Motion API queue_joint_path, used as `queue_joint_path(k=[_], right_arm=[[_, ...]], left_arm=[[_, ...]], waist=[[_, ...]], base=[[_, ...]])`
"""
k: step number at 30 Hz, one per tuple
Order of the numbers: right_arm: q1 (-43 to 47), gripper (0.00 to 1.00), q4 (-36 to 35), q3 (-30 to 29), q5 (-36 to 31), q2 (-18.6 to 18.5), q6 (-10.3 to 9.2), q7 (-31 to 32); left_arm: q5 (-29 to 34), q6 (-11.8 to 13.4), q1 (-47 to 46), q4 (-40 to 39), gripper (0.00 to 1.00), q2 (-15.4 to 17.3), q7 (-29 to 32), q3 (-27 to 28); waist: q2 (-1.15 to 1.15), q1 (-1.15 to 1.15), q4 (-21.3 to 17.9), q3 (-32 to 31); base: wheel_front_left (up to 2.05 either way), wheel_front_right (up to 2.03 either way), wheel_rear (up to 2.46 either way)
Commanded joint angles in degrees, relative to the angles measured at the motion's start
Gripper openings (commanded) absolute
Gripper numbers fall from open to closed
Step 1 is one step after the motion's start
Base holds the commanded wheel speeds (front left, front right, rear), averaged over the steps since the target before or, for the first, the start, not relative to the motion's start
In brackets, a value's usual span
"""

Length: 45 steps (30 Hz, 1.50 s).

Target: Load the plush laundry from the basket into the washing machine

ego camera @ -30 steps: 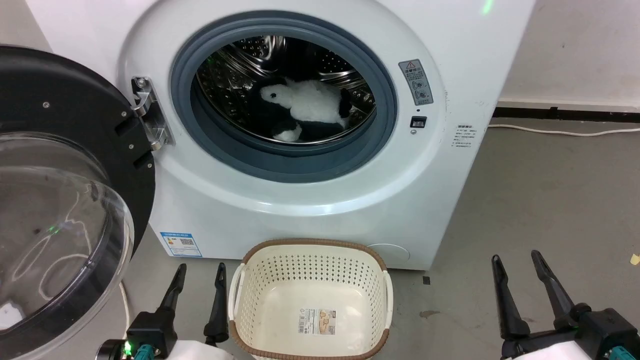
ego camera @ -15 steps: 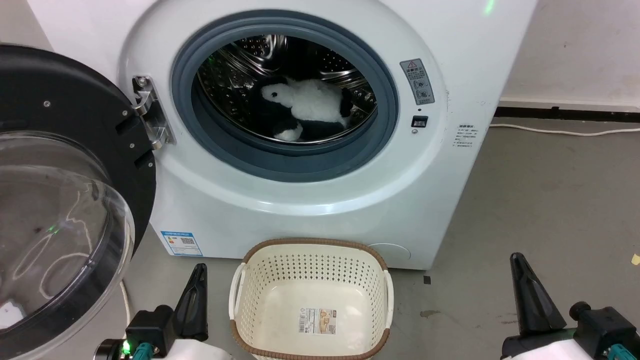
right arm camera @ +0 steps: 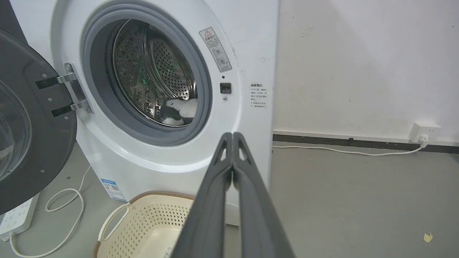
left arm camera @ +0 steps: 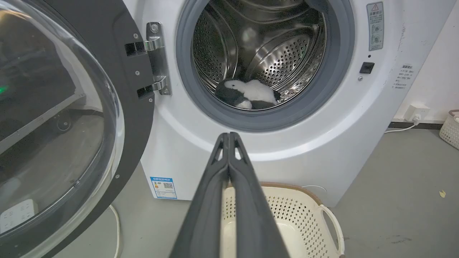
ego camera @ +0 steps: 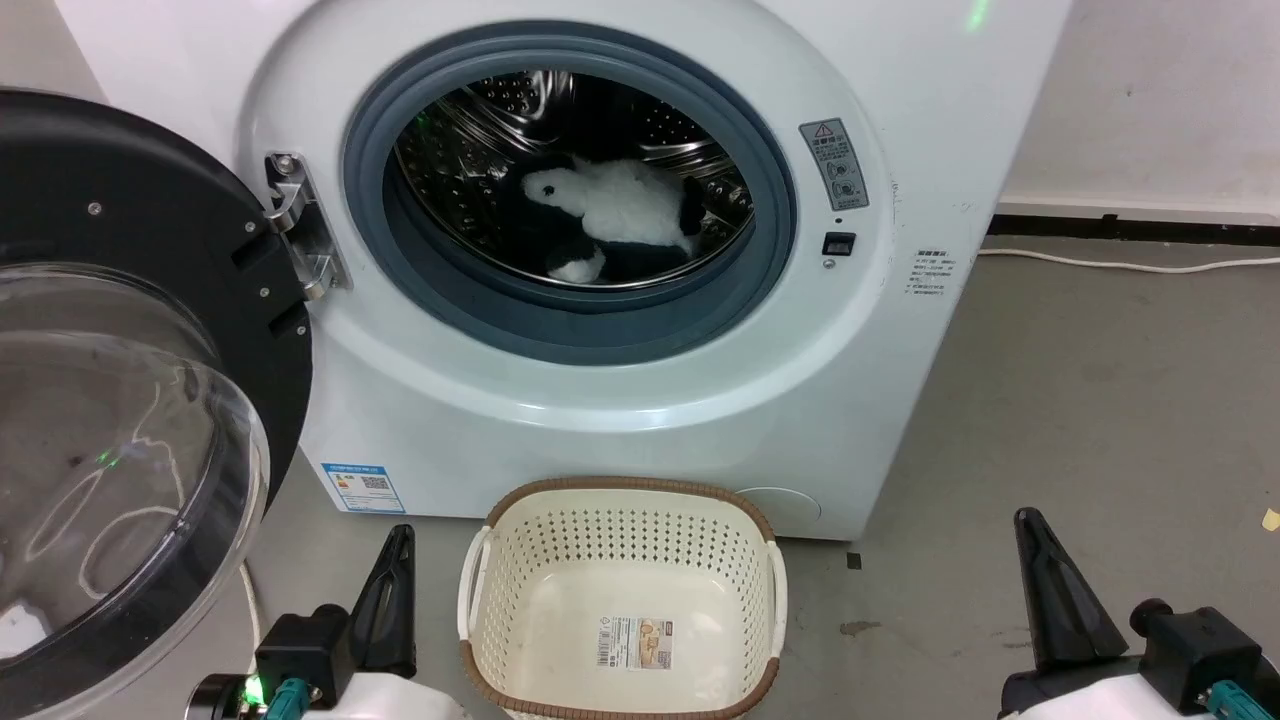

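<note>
Cream plastic lies nearest: the basket sits between our left gripper and right gripper, both pinched closed on nothing. Ahead and above them, the plush laundry lies crosswise inside the washing machine, seemingly nearer our left gripper.

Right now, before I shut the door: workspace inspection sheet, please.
Surface: grey floor, stained.
Job's things: plush laundry lies inside the washing machine; basket empty bar its label; door wide open.
Clutter: yellow scrap on floor at right.
End effectors: left end effector shut, empty; right end effector shut, empty.
Cables: white cable along wall to socket; looped cord to power strip near door.
Surroundings: white wall; second basket by it.
</note>
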Motion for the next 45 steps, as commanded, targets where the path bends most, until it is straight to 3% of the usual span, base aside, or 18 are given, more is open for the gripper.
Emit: queue_joint_path(k=[1,45], right_arm=[[-0.66,0.0,-0.05,0.06,-0.47,-0.01,-0.01,0.27],[-2.28,0.0,-0.16,0.22,-3.23,-0.03,-0.03,5.69]], left_arm=[[0.62,0.03,-0.21,-0.46,0.0,-0.21,0.39,0.28],[4.93,0.09,-0.64,-3.37,0.0,-1.28,5.77,2.2]], waist=[[0.0,0.0,-0.01,-0.01],[0.0,-0.01,-0.5,-0.29]], base=[[0.0,0.0,0.0],[0.0,0.0,0.0]])
